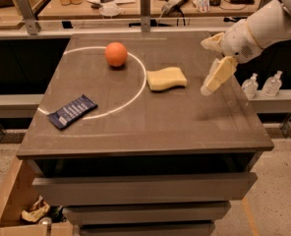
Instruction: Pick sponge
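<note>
The pale yellow sponge (166, 78) lies flat on the brown table (150, 127), right of centre, just outside a white painted arc. My gripper (206, 67) hangs above the table's right part, a short way to the right of the sponge and apart from it. Its pale fingers (218, 73) are spread open and hold nothing. The white arm comes in from the upper right.
An orange ball (116, 54) sits inside the white arc at the back. A flat dark blue wrapped bar (72, 111) lies at the front left. Small clear bottles (250, 86) stand on a ledge to the right. A cluttered bench (135, 4) runs behind the table, and drawers (145, 191) stand below it.
</note>
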`<action>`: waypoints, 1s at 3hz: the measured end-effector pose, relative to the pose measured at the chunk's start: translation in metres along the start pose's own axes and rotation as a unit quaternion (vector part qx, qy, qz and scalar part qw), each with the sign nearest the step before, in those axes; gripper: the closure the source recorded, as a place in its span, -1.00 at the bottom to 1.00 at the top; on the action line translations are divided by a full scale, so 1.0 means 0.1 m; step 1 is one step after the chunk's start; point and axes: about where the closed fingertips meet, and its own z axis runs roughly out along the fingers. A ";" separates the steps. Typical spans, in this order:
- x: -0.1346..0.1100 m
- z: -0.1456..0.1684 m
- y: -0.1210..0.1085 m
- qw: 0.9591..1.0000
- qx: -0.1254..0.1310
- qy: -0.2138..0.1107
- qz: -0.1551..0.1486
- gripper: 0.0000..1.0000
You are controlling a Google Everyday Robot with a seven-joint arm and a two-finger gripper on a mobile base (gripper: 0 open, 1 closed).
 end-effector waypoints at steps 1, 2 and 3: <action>-0.13 0.29 -0.17 1.000 -0.013 -0.017 0.000 -1.00; -0.27 0.55 -0.29 0.999 -0.019 -0.034 0.002 -1.00; -0.35 0.76 -0.35 0.999 -0.022 -0.036 -0.001 -1.00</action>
